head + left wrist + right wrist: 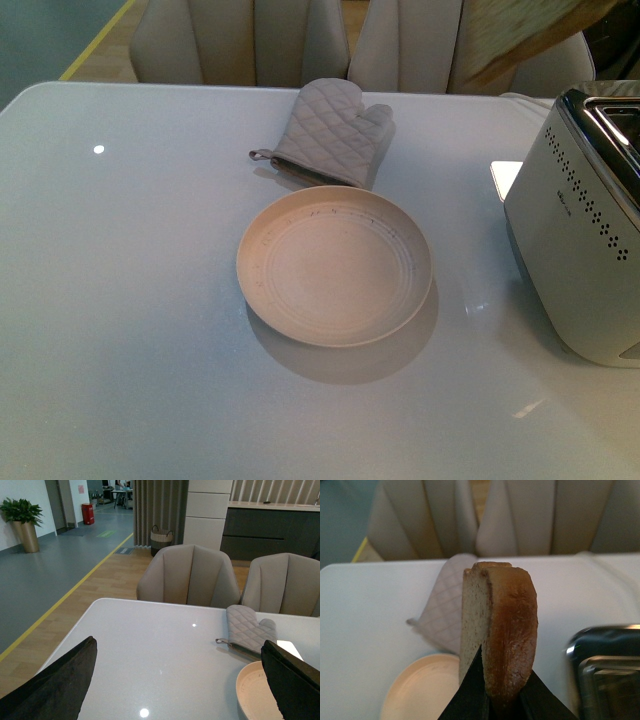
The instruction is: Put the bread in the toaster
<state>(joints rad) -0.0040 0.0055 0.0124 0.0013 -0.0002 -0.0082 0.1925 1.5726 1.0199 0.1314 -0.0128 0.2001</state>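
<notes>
In the right wrist view the bread [500,630], a thick tan slice with a brown crust, stands on edge, and my right gripper [495,700] is shut on its lower end. It hangs in the air, beside and above the toaster's chrome slotted top [607,675]. The front view shows the bread [505,35] as a blurred tan shape at the top right, above the silver-white toaster [585,230] at the table's right edge. My left gripper [175,685] is open over bare table, with nothing between its black fingers [60,685].
A round beige plate [335,265] sits bare at mid-table, also beside the left gripper [252,695]. A grey quilted oven mitt [330,130] lies behind it. Beige chairs [240,40] line the table's far edge.
</notes>
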